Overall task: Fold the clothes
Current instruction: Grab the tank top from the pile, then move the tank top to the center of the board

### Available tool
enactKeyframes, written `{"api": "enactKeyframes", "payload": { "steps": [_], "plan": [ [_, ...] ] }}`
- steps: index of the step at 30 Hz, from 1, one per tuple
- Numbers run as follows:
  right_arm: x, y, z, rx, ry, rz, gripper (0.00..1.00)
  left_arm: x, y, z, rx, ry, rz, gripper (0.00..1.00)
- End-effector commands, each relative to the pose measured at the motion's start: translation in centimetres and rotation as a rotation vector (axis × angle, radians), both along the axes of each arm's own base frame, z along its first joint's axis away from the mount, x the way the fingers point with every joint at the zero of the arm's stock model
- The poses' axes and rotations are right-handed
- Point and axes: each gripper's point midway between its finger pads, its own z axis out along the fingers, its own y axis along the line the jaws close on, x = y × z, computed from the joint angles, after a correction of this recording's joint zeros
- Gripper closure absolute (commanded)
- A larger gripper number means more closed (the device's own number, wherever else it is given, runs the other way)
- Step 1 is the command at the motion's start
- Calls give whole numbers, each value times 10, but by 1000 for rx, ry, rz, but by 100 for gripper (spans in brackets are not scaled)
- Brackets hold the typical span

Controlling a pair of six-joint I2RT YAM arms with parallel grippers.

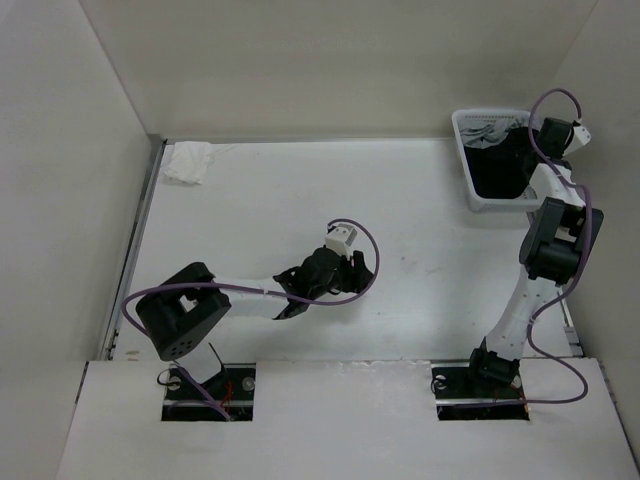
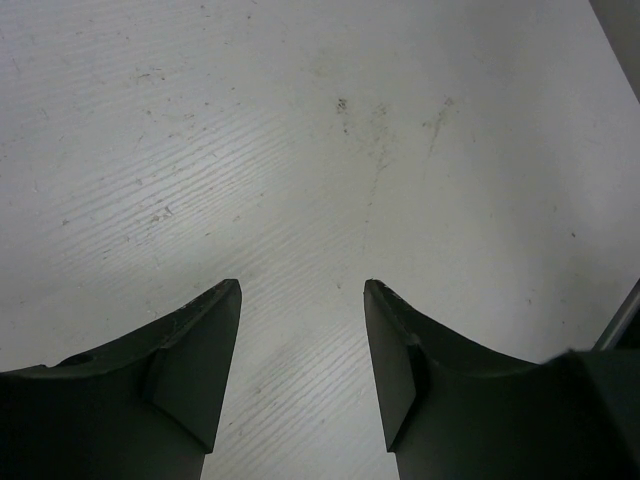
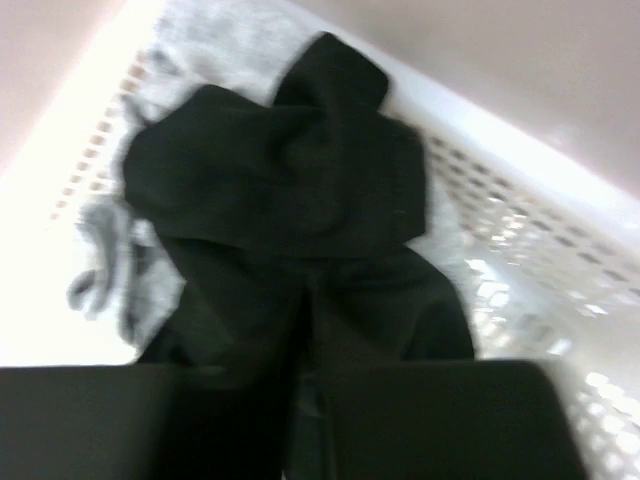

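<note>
The black garment (image 3: pixel 280 190), bunched on a grey garment (image 3: pixel 215 35) in the white basket (image 3: pixel 520 240), appears (through blur) to be pinched by the near-shut right gripper (image 3: pixel 305 375), so the grey one could be dragged out with it; the left gripper (image 2: pixel 302 290) is held spread above the table (image 2: pixel 300 120).

Black garment (image 3: pixel 280 190) in white basket (image 3: pixel 520 260), between near-closed jaws
</note>
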Motion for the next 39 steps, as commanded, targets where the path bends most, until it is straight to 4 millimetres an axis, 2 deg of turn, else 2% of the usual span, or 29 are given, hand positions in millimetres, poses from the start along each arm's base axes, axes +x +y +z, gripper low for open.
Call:
{"api": "enactKeyframes", "payload": {
  "steps": [1,2,5,8,9,11,12,13,14,18,20,23,25,26,27,29,31,33,34,35,36,38,39],
  "plan": [
    [17,8,44,-19,-139,40,99,0,-7,20,-66,-34,-16,49],
    [14,8,52,-31,-159,39,100,0,-8,20,-66,-33,-17,49],
    [1,17,94,-69,-270,43,100,-1,-9,20,-66,-32,-22,49],
    [-22,39,153,-104,-403,72,100,-2,-9,22,-73,-35,-24,49],
    [-45,57,192,-126,-483,87,100,-1,-7,22,-81,-28,-15,49],
    [-70,80,227,-141,-563,112,100,1,-4,23,-91,-24,-3,49],
    [-87,98,249,-150,-621,135,100,1,-2,25,-102,-23,3,50],
    [-97,106,260,-154,-651,147,100,4,1,26,-112,-22,17,50],
    [-122,131,286,-159,-726,181,100,7,6,27,-126,-19,37,50],
    [-189,198,353,-142,-907,310,100,24,31,28,-173,8,127,50],
    [-220,231,378,-115,-972,397,100,36,52,34,-205,10,195,50],
    [-256,274,394,-59,-1021,529,100,52,87,49,-254,-10,299,50],
    [-277,304,394,2,-1035,637,99,62,120,65,-302,-44,396,50],
    [-284,320,384,48,-1025,691,99,65,135,72,-324,-61,437,49],
    [-286,332,372,83,-1007,725,98,66,145,78,-339,-72,463,49],
    [-279,365,328,185,-916,799,97,68,162,87,-357,-95,508,49],
    [-253,396,272,246,-788,837,94,70,177,91,-355,-106,551,49],
    [-204,442,194,281,-579,897,84,68,184,85,-325,-93,572,49],
    [-194,450,180,285,-538,912,80,68,184,83,-316,-89,576,49],
    [-178,460,159,279,-478,927,71,66,183,77,-293,-77,573,49],
    [-164,462,145,258,-442,921,60,65,181,72,-276,-68,568,49],
    [-152,453,135,221,-424,870,45,55,178,54,-208,-33,542,49],
    [-153,451,131,206,-419,860,43,49,178,42,-164,-14,532,50]
  ]
}}
